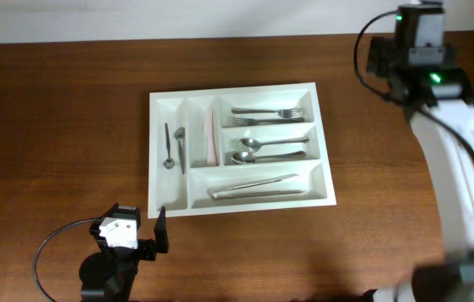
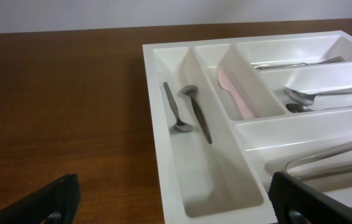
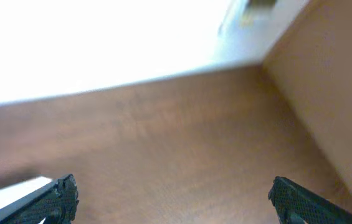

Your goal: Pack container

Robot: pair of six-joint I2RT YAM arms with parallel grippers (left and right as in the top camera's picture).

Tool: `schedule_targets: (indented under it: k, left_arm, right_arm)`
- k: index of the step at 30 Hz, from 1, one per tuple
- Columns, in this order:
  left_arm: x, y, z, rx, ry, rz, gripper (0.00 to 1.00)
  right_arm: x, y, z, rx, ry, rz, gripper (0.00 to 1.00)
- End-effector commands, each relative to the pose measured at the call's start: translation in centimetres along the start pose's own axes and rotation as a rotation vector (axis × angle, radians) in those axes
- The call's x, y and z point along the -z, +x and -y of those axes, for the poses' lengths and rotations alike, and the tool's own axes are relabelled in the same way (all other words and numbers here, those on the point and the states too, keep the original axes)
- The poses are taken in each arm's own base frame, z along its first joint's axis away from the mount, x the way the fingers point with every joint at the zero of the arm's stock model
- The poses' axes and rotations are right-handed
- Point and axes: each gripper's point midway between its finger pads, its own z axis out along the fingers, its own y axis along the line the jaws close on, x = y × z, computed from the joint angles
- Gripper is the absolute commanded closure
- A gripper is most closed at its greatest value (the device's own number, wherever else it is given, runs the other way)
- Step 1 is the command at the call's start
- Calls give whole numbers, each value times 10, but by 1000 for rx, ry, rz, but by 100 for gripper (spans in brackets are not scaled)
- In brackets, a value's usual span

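Observation:
The container (image 1: 237, 86) is a white five-compartment tray in the middle of the table. Its left narrow slot holds two small spoons (image 1: 174, 149), and the slot beside it holds a pink knife (image 1: 211, 134). Forks (image 1: 267, 111), spoons (image 1: 272, 149) and knives (image 1: 255, 187) fill the three long slots. My left gripper (image 1: 133, 226) sits low at the tray's near-left corner, open and holding nothing. In the left wrist view that gripper (image 2: 176, 202) straddles the container (image 2: 153, 112) corner. My right gripper (image 3: 176, 199) hangs open and empty over bare table, far right of the tray.
The right arm (image 1: 446, 143) runs down the table's right side. A black cable (image 1: 48, 252) loops beside the left arm's base at the front edge. A pale wall and a wooden side panel (image 3: 325, 93) border the table in the right wrist view.

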Motion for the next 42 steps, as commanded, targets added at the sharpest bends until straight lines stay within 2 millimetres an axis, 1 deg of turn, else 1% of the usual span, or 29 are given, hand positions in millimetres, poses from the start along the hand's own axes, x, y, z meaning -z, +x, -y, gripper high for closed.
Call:
schedule_targets:
  k: [1,3,4,5,7,9,10,12,13,15,18,21,25,26,28,31,33,35,40,42]
  left_arm:
    - [-2,3,2,-17,9,0,1]
    - [-2,3,2,-17,10,0,1]
    - [-2,3,2,-17,10,0,1]
    - [-2,3,2,-17,10,0,1]
    - [-2,3,2,-17,10,0,1]
    - [-2,3,2,-17,10,0,1]
    - [-2,3,2,-17,10,0,1]
    - [-2,3,2,-17,10,0,1]
    - [-2,3,2,-17,10,0,1]
    - [-2,3,2,-17,10,0,1]
    - [-2,3,2,-17,10,0,1]
    - [-2,3,2,-17,10,0,1]
    - [-2,3,2,-17,10,0,1]
    - [-2,3,2,-17,10,1,1]
    - [-2,3,2,-17,9,0,1]
    - [-2,3,2,-17,10,0,1]
    - [-2,3,2,-17,9,1,1]
    - [-2,3,2,-17,9,0,1]
    - [-2,3,2,-17,10,0,1]
    - [-2,3,2,-17,10,0,1]
  right_arm:
    - [61,-29,12,-53,-35,130,1]
    - [85,-36,17,-70,-52,179,1]
    - [103,-37,23,-81,-63,209,1]
    - [111,-36,25,-85,-68,221,1]
    - [126,-25,33,-89,-73,234,1]
    - [133,-7,39,-86,-72,227,1]
    - [135,4,41,-81,-71,218,1]
    - [134,38,45,-64,-63,184,1]
    - [133,50,47,-57,-59,171,1]
    - [129,89,50,-36,-52,130,1]
    - [123,139,52,-8,-49,77,1]
    - [121,180,55,17,-45,27,1]
    - [128,231,65,51,-39,-36,1]
    - [130,241,68,56,-37,-47,1]
    - [132,256,71,59,-37,-52,1]
    - [132,270,69,41,-59,-20,1]
    - [132,269,60,16,-112,26,1]
    - [132,262,50,-14,-167,92,1]
    - [130,238,12,-84,-369,309,1]
    - [129,237,2,-96,-416,369,1]
